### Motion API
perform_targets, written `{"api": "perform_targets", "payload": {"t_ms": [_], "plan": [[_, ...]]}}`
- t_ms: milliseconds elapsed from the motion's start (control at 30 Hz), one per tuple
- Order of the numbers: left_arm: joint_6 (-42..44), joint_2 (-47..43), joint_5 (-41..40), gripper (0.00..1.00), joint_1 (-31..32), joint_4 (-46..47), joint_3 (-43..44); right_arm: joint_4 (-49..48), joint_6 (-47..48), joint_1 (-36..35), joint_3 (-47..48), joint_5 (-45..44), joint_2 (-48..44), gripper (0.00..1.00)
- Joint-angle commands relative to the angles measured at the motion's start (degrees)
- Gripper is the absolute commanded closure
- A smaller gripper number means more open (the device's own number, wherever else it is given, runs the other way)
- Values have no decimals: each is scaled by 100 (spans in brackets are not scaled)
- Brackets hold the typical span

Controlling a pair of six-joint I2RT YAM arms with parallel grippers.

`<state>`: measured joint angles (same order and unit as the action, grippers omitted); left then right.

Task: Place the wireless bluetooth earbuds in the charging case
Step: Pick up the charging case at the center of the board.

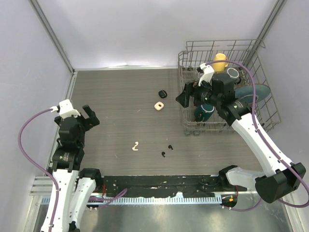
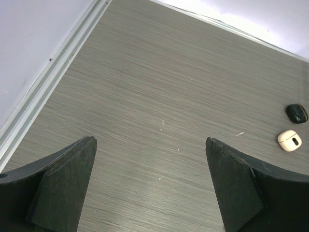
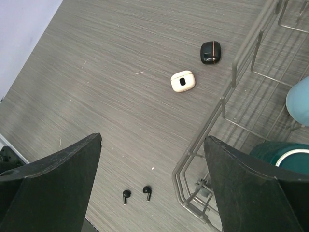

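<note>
Well apart from the right gripper (image 3: 152, 142), fingers spread, lie two black earbuds (image 3: 126, 195). Left gripper (image 2: 150, 144) gapes too.

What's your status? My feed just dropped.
Left gripper open, empty. Right gripper open, empty, by wire rack. Black earbuds, white earbuds loose on table, outside black case, white case.
</note>
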<state>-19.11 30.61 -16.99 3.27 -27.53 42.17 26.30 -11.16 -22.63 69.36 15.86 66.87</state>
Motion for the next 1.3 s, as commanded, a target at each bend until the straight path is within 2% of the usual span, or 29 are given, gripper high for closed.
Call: {"api": "perform_targets", "payload": {"t_ms": [0,200,367,567,633,900,967,1267], "plan": [[198,147,-129,0,-2,20,-16,137,438,-13,455,137,106,9],[321,393,-15,0,-2,28,45,446,1071,-31,623,14,352,13],[312,376,126,0,-2,-77,45,209,1063,-162,710,233,677,19],[321,296,187,0,-2,28,-51,314,1063,-566,1123,-100,1125,21],[312,349,302,0,-2,46,-51,366,1045,-725,1263,-565,1275,21],[347,551,381,0,-10,-7,-25,559,738,-883,1982,-1312,2609,27],[356,595,355,0,-2,45,-34,604,589,-936,2212,-1759,2927,28],[294,850,618,0,-10,54,63,920,878,-1270,3548,-2403,4464,30]]}}
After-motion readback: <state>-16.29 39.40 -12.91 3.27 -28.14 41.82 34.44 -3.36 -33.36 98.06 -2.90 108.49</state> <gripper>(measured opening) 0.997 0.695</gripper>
